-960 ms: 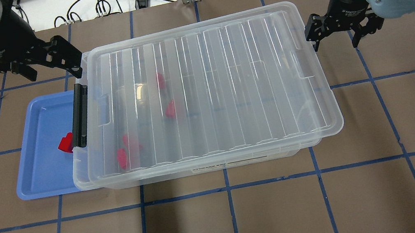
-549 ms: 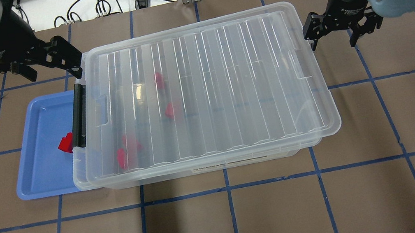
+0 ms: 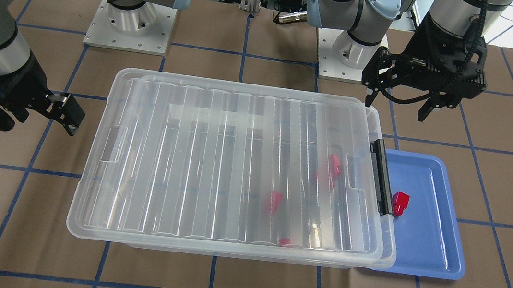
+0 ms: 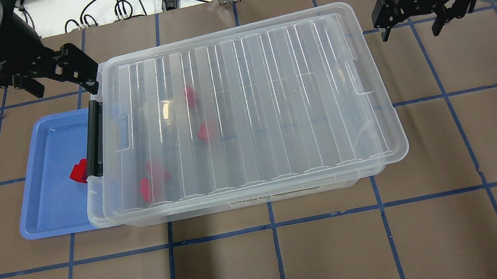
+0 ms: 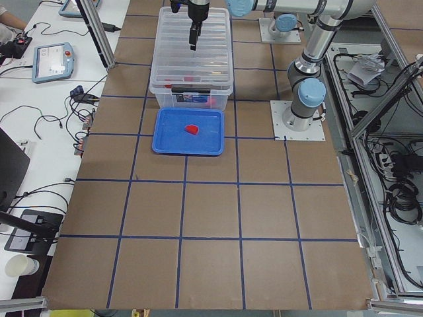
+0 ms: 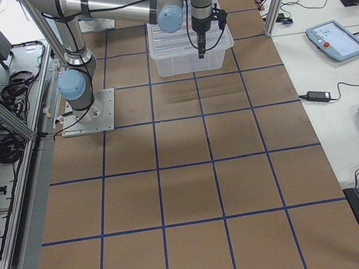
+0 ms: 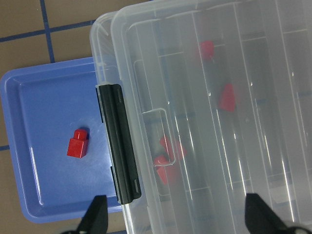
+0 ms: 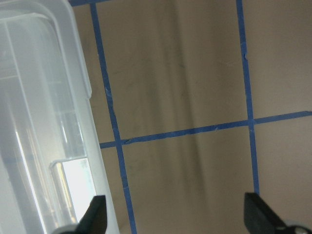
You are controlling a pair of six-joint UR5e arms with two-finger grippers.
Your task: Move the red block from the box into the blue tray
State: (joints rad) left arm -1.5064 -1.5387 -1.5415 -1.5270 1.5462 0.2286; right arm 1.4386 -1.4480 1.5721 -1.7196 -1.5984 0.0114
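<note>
The red block [image 4: 78, 172] lies inside the blue tray [image 4: 49, 201], at the tray's right side, just beside the black latch handle [image 4: 94, 139] of the box [image 4: 383, 169]. Its long axis runs near-to-far, roughly parallel to the latch handle, with the narrower stepped end pointing far. The box's long axis runs left-to-right. Its latch end faces left and overlaps the tray's right edge. The ribbed lid [image 4: 249, 109] lies loosely on the box, shifted to the right, and further red blocks [image 4: 203, 131] show through it near the left end.

A label strip [image 4: 287, 194] is fixed on the near wall of the box; its print is too small to read.

The left gripper [image 4: 62, 84] hangs by the far-left corner of the box, fingers [image 4: 89, 80] spread apart and empty. The right gripper [image 4: 411, 31] hangs beyond the far-right corner, above the brown gridded surface [image 4: 327, 257], fingers likewise apart and empty.
</note>
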